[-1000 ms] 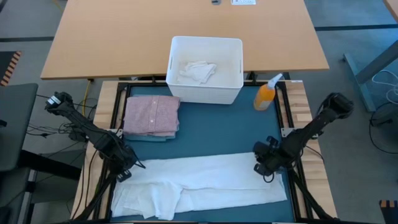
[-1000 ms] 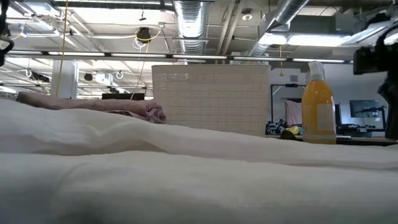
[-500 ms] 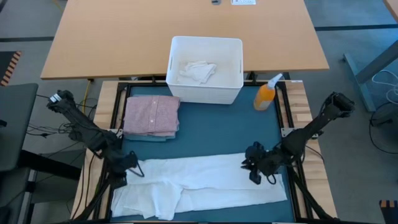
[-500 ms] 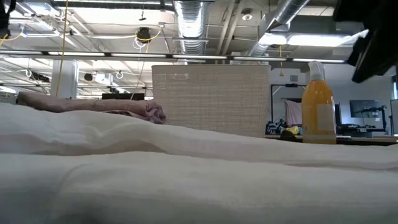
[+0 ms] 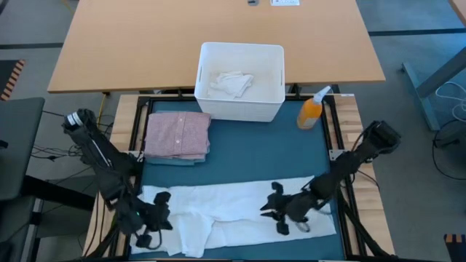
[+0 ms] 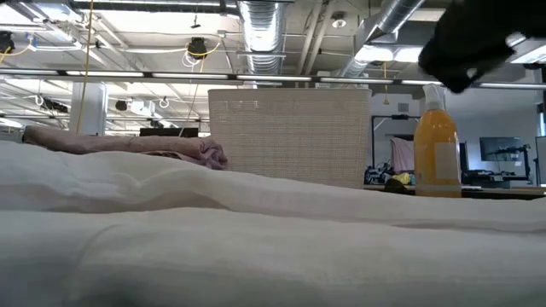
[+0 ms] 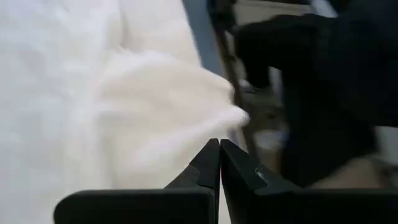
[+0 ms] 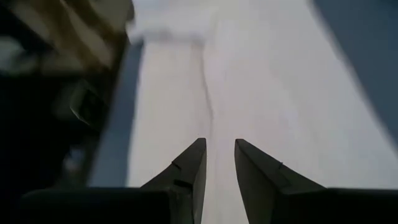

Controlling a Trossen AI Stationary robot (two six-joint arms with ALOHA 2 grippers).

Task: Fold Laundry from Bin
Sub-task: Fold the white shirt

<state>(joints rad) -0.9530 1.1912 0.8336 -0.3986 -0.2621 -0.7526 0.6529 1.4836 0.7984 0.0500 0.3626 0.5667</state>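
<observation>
Open-plan lab: exposed ceiling ducts (image 6: 264, 26), distant monitors (image 6: 499, 153).

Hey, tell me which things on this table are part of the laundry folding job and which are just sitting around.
Part of the job:
- white cloth spread along the mat's front
- folded pink shirt
- bin with a white piece inside
- left hand, shut, at the cloth's left end
- right hand over the cloth

Lying about:
- orange spray bottle
- teal mat

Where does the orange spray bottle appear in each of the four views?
High view: orange spray bottle stands right of the white bin, at the mat's far edge.
Low view: bottle stands upright at right, beside the bin.
Left wrist view: not in it.
Right wrist view: not in it.
Shared landmark: the white bin.
</observation>
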